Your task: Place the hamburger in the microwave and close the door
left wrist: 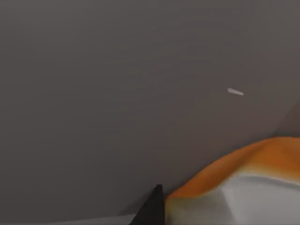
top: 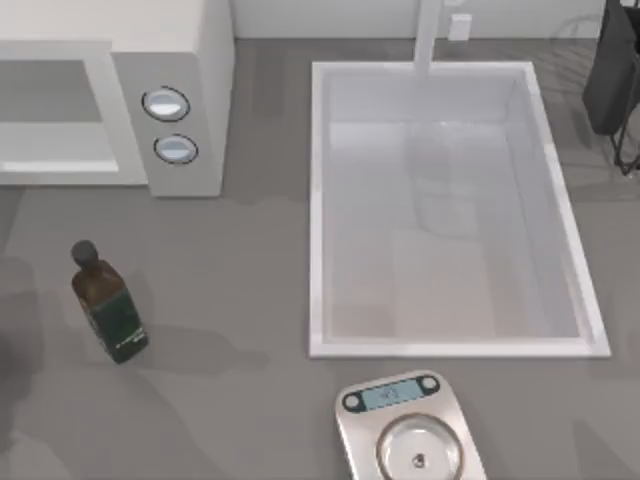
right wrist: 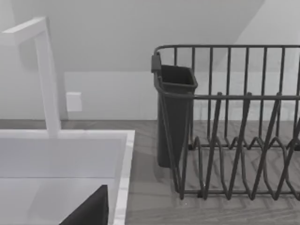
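Note:
The white microwave stands at the table's back left, its two round dials on a pale panel. Left of the dials its front shows a grey recess with a paler floor. The door is out of view. In the left wrist view an orange and white rounded thing, the hamburger, sits very close to the camera. It is right beside a dark tip of my left gripper, in front of a plain grey surface. A dark part of my right gripper hangs over the sink's rim.
A white sink with a tall tap fills the middle and right. A dark green bottle stands at the front left. A silver kitchen scale lies at the front edge. A black dish rack stands at the back right.

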Available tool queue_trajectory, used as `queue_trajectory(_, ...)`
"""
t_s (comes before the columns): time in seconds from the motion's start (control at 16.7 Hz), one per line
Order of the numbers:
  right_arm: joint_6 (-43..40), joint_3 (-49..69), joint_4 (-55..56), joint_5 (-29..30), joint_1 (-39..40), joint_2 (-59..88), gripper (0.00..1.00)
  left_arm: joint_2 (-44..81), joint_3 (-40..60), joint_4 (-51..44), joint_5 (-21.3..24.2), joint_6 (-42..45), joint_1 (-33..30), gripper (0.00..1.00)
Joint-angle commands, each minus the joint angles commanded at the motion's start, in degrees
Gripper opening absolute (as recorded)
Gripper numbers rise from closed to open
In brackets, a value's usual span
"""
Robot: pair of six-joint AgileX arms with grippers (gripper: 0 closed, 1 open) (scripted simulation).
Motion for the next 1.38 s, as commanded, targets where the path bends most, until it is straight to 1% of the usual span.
queue_trajectory(0.18, 0.0, 0.0, 0.0, 0.0, 0.0, 0.0, 1.0, -1.28, 2.75, -4.13, -0.01, 0.0, 0.11, 0.0)
queue_trajectory(0.48, 0.0, 0.0, 0.0, 0.0, 0.0, 0.0, 1.0, -5.95, 10.61, -17.96, -0.07, 0.11, -0.25, 0.0)
queue_trajectory(0.66, 0.0, 0.0, 0.0, 0.0, 0.0, 0.0, 1.0, -8.27, 13.86, -22.27, -0.03, -0.23, -0.23, 0.0)
queue_trajectory(0.96, 0.0, 0.0, 0.0, 0.0, 0.0, 0.0, 1.0, -8.13, 13.75, -22.47, 0.0, -0.23, -0.35, 0.0)
queue_trajectory(1.08, 0.0, 0.0, 0.0, 0.0, 0.0, 0.0, 1.0, -7.48, 13.97, -20.75, 0.24, -1.82, -0.14, 0.0)
queue_trajectory(1.2, 0.0, 0.0, 0.0, 0.0, 0.0, 0.0, 1.0, -5.97, 14.13, -16.62, 0.89, -5.13, -0.08, 0.0)
queue_trajectory(1.38, 0.0, 0.0, 0.0, 0.0, 0.0, 0.0, 1.0, -2.5, 13.65, -6.08, 2.58, -12.06, -0.83, 0.0)
